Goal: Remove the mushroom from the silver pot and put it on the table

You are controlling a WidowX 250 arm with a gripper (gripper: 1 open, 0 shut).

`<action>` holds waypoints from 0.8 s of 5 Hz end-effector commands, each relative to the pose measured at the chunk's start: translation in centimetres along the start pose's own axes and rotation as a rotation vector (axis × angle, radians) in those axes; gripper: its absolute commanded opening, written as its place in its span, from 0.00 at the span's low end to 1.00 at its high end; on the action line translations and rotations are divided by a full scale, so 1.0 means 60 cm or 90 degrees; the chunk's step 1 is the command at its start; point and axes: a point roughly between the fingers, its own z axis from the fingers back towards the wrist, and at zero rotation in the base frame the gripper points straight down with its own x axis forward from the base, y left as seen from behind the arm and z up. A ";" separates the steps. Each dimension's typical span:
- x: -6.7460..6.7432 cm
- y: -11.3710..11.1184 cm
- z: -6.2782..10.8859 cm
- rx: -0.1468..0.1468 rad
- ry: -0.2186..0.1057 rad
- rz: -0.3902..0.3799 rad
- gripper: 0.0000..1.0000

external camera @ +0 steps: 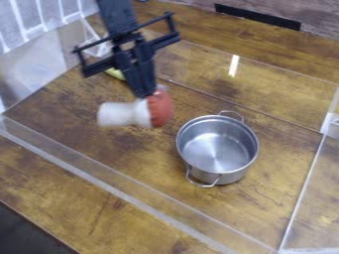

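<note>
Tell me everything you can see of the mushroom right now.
The mushroom is a small toy, motion-blurred: rounded reddish-brown cap, thick white stem. It lies sideways, stem toward the picture's left. The gripper holds it from above, shut near the cap. It is outside the silver pot, left of it in the picture, over the table; whether it touches the wood is unclear.

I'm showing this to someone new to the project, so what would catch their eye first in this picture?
First comes the dark claw at upper left of centre, shut on the mushroom, which is blurred, its red cap to the right and its white stem to the left. Next is the shiny silver pot, empty, sitting right of centre on the brown wooden table.
</note>
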 end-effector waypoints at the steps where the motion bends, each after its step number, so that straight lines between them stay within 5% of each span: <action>1: 0.014 0.025 0.032 -0.052 -0.061 0.069 0.00; 2: 0.033 0.031 0.031 -0.074 -0.082 0.142 0.00; 4: 0.041 0.048 0.026 -0.075 -0.102 0.192 0.00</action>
